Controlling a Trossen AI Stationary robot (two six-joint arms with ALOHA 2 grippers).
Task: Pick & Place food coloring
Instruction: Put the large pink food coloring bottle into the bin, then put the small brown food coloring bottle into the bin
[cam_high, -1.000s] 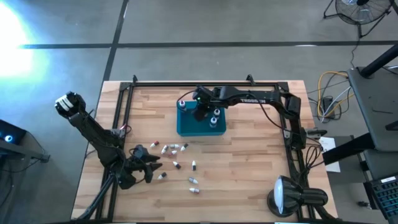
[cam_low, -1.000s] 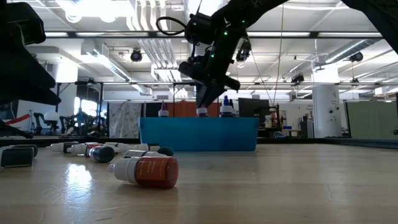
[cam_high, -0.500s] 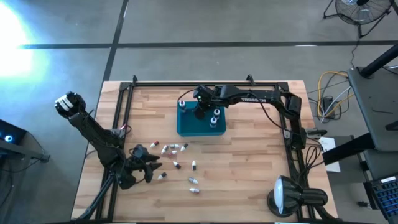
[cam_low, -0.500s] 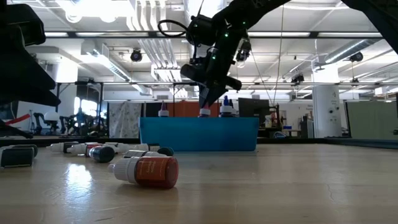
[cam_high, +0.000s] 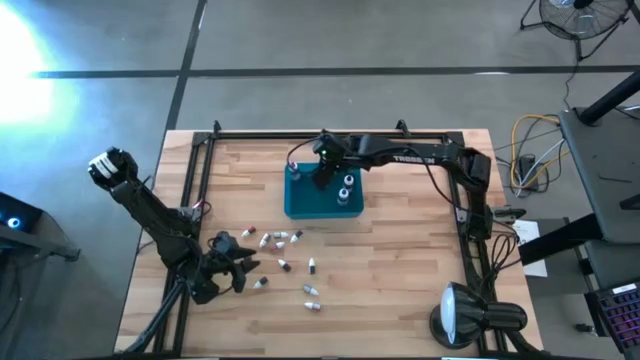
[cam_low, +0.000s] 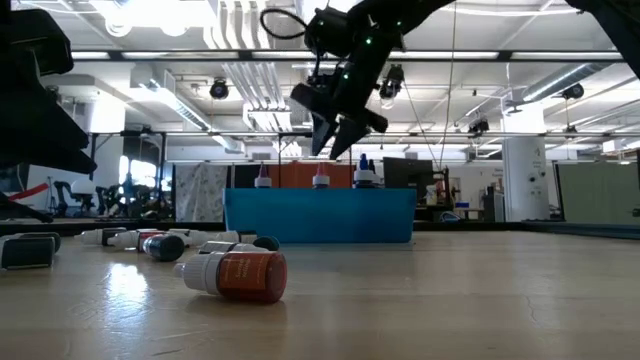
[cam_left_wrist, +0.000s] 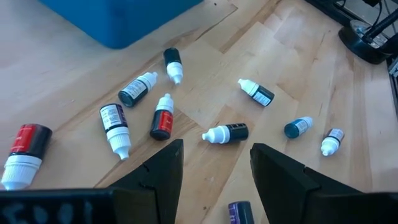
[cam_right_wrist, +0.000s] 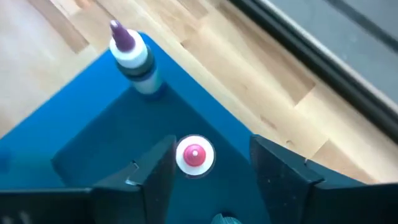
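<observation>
Four bottles stand in the blue bin (cam_high: 300, 205) near the bench's far edge. The right tool (cam_low: 333, 143) hangs open, empty, above the pink-capped bottle (cam_right_wrist: 194, 155). About nine loose bottles (cam_high: 283, 240) lie toward the near-left, beside the open left tool (cam_high: 240, 272). Most remain.

Wooden table (cam_high: 420, 270), teal bin (cam_high: 322, 203), scattered food coloring bottles (cam_high: 283, 252)

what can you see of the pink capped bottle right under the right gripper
The pink-capped bottle stands upright inside the teal bin. From above it shows a round white collar and a pink tip. The right gripper hangs open directly over it, fingers clear of the cap. Its body is hidden in the bin. A purple-tipped bottle stands apart.
</observation>
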